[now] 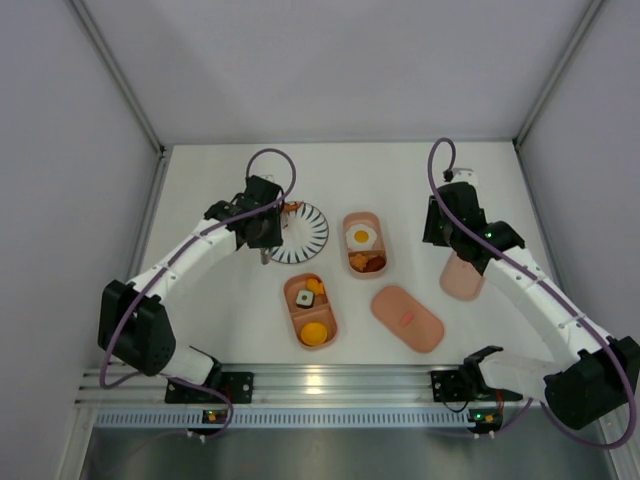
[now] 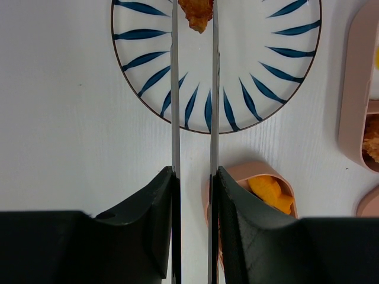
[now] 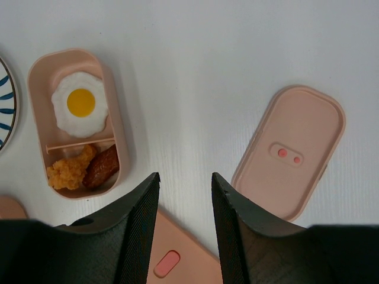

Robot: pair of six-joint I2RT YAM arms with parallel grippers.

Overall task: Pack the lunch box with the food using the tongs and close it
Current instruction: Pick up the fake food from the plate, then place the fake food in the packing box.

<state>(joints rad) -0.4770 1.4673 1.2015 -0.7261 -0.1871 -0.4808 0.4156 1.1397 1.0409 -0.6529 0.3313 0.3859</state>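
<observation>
My left gripper [image 2: 194,171] [image 1: 262,232] is shut on the slim metal tongs [image 2: 175,89], one arm against each finger. The tong tips pinch an orange-brown fried piece of food [image 2: 196,13] over the far part of the striped plate [image 2: 142,77] [image 1: 312,232]. One pink tray [image 1: 366,243] [image 3: 35,77] holds a fried egg [image 3: 79,103], a nugget [image 3: 70,170] and a sausage [image 3: 102,165]. The other tray [image 1: 310,310] [image 2: 237,173] holds orange pieces [image 2: 269,192] and a dark roll. My right gripper [image 3: 185,177] [image 1: 452,240] hangs open and holds nothing, above the table between the two lids.
A pink lid with one red mark [image 1: 407,318] [image 3: 177,260] lies near the front. A second lid with two red dots [image 3: 296,151] [image 1: 462,280] lies under the right arm. Grey walls close in the table on three sides.
</observation>
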